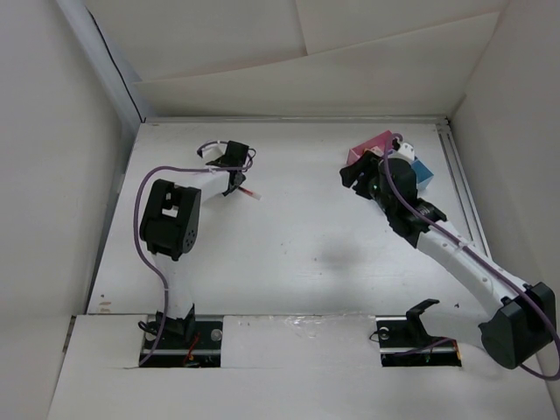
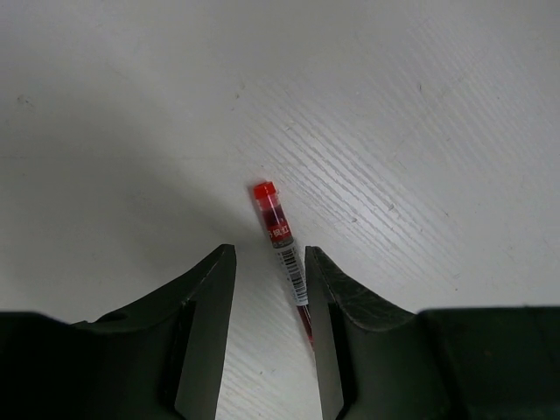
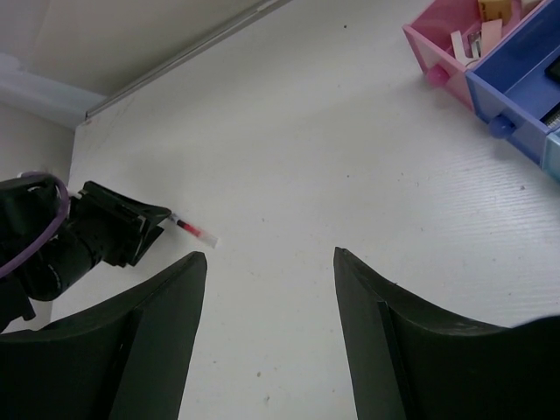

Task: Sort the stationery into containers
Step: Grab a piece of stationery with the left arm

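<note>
On my left wrist camera, the left jaws stand slightly apart, straddling a red pen that lies flat on the white table. The pen's lower stretch runs right along the inner face of one jaw, a clear gap separates it from the other, and its red cap pokes out beyond the tips. I see nothing clamped there. From the overhead camera the same pen sits in the far left part of the table, just beside the end of the left arm. The right jaws are spread wide with only bare table between them, so they hold nothing. The right arm reaches toward the far right corner, where the trays sit. On the right wrist camera I see the pink tray with a few small beige and white pieces inside. The dark blue tray is joined to its side, and only a sliver of the light blue tray shows at the edge. The pen is well apart from all three trays.
</note>
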`<action>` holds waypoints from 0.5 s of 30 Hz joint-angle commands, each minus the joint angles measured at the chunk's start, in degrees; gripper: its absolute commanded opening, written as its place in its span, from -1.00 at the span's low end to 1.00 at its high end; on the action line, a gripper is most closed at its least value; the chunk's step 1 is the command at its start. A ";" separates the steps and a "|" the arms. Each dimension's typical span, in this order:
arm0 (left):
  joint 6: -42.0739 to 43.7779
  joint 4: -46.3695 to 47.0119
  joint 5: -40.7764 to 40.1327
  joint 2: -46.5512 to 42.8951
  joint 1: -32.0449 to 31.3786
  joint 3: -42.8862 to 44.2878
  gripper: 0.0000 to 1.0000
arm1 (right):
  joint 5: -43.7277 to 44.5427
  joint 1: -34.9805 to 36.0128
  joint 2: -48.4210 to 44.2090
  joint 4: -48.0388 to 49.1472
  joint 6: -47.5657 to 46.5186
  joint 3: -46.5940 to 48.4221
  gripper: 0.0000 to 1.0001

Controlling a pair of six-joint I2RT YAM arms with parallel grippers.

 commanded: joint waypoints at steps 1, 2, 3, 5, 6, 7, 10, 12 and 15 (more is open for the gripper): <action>-0.28 -1.45 -0.22 0.59 -0.29 2.08 -0.33 | 1.60 1.17 0.21 2.55 -0.87 0.79 0.32; -0.28 -1.45 -0.22 1.12 -0.29 2.08 -0.33 | 1.60 1.17 0.21 2.55 -1.40 0.79 0.32; -0.28 -1.45 -0.22 1.12 -0.29 2.69 -0.33 | 2.21 1.17 0.21 2.55 -1.40 0.79 0.32; -0.28 -1.45 -0.22 2.35 -0.29 3.40 -0.35 | 2.22 1.69 0.21 2.55 -1.40 0.79 0.32; -0.28 -1.45 -0.22 2.35 -0.29 3.40 -0.35 | 2.22 1.69 0.21 2.55 -1.40 0.79 0.32; -0.28 -1.45 -0.22 2.35 -0.29 3.40 -0.35 | 2.22 1.69 0.21 2.55 -1.40 0.79 0.32; -0.28 -1.45 0.40 3.58 -0.29 3.92 -0.44 | 2.22 1.69 0.21 2.55 -1.40 0.79 0.32; -0.28 -1.45 0.40 3.58 -0.29 3.93 -0.52 | 2.22 1.69 0.21 2.55 -1.40 0.79 0.32; 0.33 -1.45 1.01 3.58 -0.29 3.93 -0.79 | 2.22 1.69 0.21 2.55 -1.40 0.79 0.32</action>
